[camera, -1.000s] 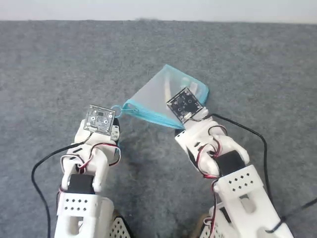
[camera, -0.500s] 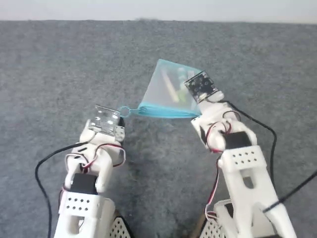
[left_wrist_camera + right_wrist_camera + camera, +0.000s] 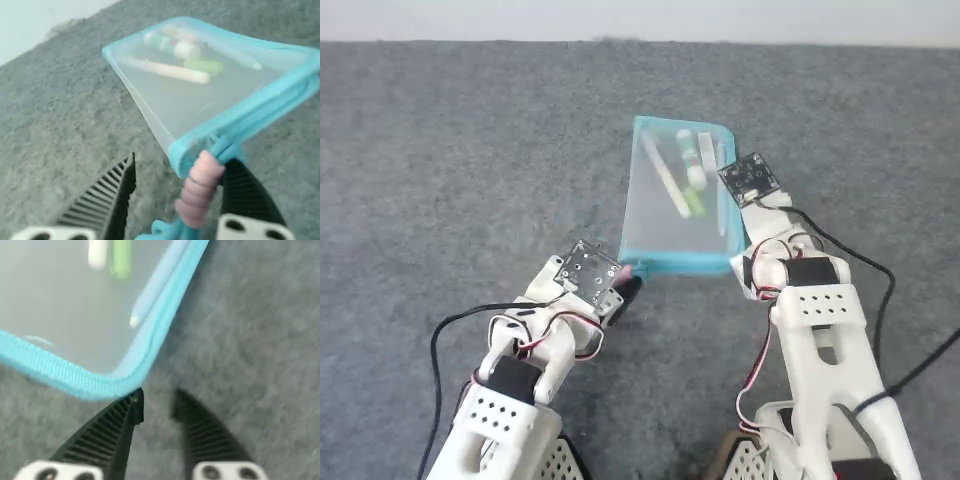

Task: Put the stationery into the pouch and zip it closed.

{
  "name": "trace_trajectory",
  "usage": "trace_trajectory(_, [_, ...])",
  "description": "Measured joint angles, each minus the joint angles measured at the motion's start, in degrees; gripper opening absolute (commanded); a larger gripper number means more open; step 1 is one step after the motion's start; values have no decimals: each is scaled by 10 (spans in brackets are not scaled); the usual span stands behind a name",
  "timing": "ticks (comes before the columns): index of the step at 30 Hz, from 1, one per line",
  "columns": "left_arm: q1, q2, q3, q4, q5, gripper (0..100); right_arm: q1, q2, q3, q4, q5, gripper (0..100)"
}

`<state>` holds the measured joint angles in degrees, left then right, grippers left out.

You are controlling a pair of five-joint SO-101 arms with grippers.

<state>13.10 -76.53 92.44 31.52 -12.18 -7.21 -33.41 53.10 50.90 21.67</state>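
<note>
Both claws are parted: my left claw [image 3: 182,169] spread wide around the pink zipper pull [image 3: 200,186], my right claw [image 3: 157,401] barely, one tip touching the teal-edged pouch [image 3: 672,222] lying on the desk [image 3: 470,150], pens [image 3: 670,185] inside.

Left tool [image 3: 182,167], right tool [image 3: 157,397]: both parted

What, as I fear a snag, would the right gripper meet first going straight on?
Likely the pouch, its blue edge just ahead of the right gripper; depth is unclear.
</note>
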Motion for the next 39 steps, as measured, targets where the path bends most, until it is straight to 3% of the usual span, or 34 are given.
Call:
trace_trajectory(12, [0, 0, 0, 5, 0, 258, -65, 0, -49, 101, -16, 218])
trace_trajectory(18, [-5, 0, 0, 5, 0, 250, -69, -14, -86, 131, -44, 0])
trace_trajectory(20, [-30, 0, -4, 5, 11, 250, -69, -42, -83, 132, -50, 32])
trace_trajectory(25, [-102, 0, -24, 5, 55, 250, -23, -156, -15, 132, -65, 6])
trace_trajectory(30, [-117, 0, -26, 5, 61, 250, 46, -292, 87, 124, -67, 7])
trace_trajectory(34, [-121, 0, -26, 5, 65, 256, 55, -391, 179, 124, -7, 7])
trace_trajectory(39, [-183, -67, -25, 5, 112, 280, 57, -495, 287, 124, 25, 7])
